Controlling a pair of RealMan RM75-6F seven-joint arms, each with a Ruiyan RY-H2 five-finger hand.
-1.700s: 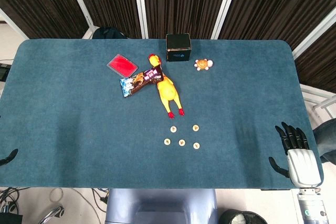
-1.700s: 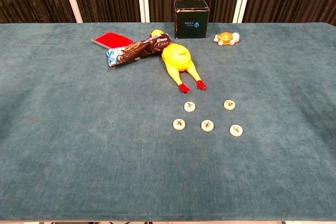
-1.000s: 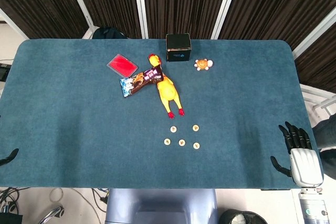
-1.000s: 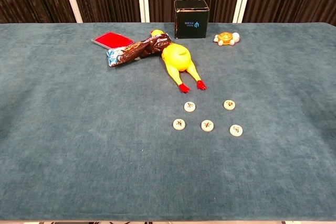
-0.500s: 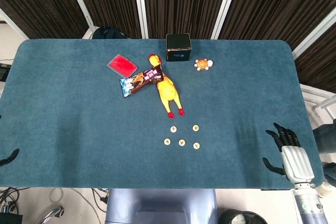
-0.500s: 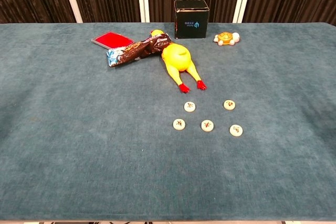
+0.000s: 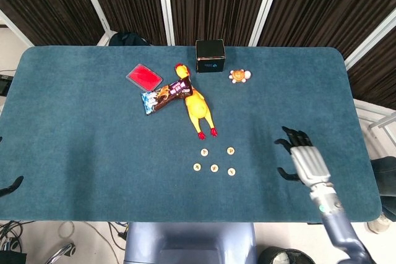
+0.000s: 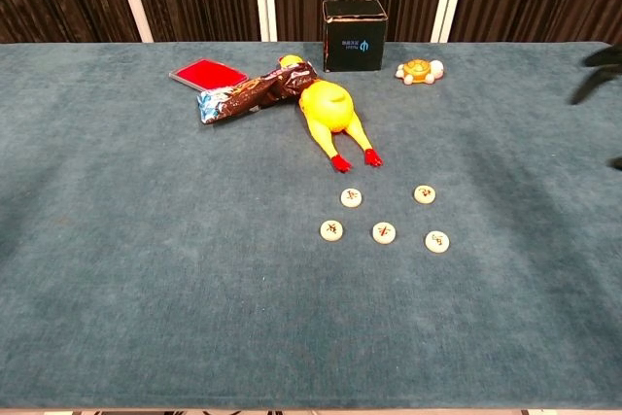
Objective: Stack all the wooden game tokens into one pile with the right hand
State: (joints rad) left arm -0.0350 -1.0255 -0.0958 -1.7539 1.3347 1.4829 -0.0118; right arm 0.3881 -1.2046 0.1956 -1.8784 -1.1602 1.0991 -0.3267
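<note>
Wide blue worktop (image 7: 80, 153), bare felt along the whole near edge, the left end and the right end, leaving open room on every side of the tokens. Toward the far edge, a clutter band: yellow rubber chicken (image 7: 196, 108) lying lengthwise with red feet pointing at the tokens, snack wrapper (image 7: 162, 96) touching its head end, red flat case (image 7: 143, 76) just left of that, black box (image 7: 210, 55) at the far edge, small turtle toy (image 7: 239, 76) beside the box. Right hand (image 7: 302, 157) above the felt right of the tokens, fingers spread, palm down, holding nothing; now well inside the right edge, having come in from the near right corner over the last half second. Left hand (image 7: 11, 185) barely showing at the near left edge, state impossible to tell. Five wooden game tokens (image 7: 214, 167) flat and apart, two in a far row, three in a near row, just short of the chicken's feet, unmoved since before.
</note>
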